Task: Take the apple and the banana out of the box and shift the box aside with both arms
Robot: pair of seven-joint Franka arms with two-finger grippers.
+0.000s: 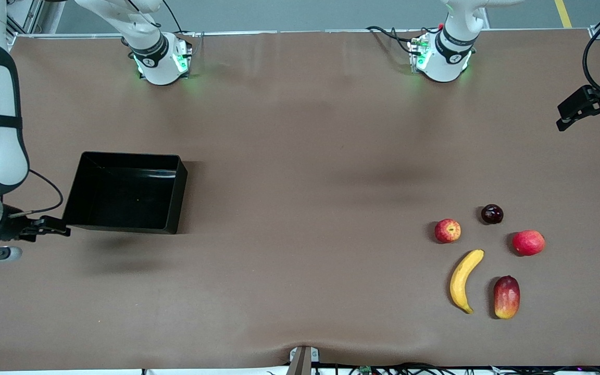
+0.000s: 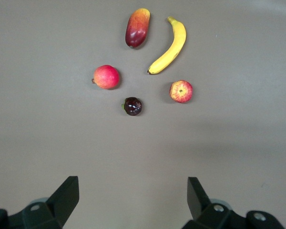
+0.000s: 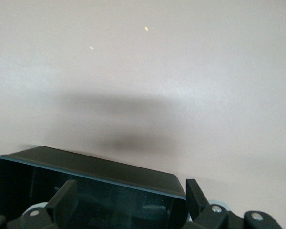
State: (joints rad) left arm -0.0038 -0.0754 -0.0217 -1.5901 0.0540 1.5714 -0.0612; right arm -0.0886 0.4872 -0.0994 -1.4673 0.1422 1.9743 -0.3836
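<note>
The black box (image 1: pixel 174 200) stands on the table toward the right arm's end and holds nothing. My right gripper (image 1: pixel 55 227) is at the box's corner, open, one finger over the inside and one outside the wall (image 3: pixel 100 167); in the right wrist view this gripper (image 3: pixel 129 186) grips nothing. The yellow banana (image 1: pixel 465 280) and the blotched red apple (image 1: pixel 447 230) lie toward the left arm's end, the apple farther from the front camera. My left gripper (image 1: pixel 586 120) hangs open and empty high over the table. In the left wrist view, the gripper (image 2: pixel 133 183) faces the banana (image 2: pixel 169 46) and the apple (image 2: pixel 181 91).
Beside the banana lies an oblong red-yellow mango (image 1: pixel 507 297). A plain red round fruit (image 1: pixel 528 242) and a small dark fruit (image 1: pixel 492 214) lie close to the apple. Both arm bases (image 1: pixel 162 62) stand along the table's edge farthest from the front camera.
</note>
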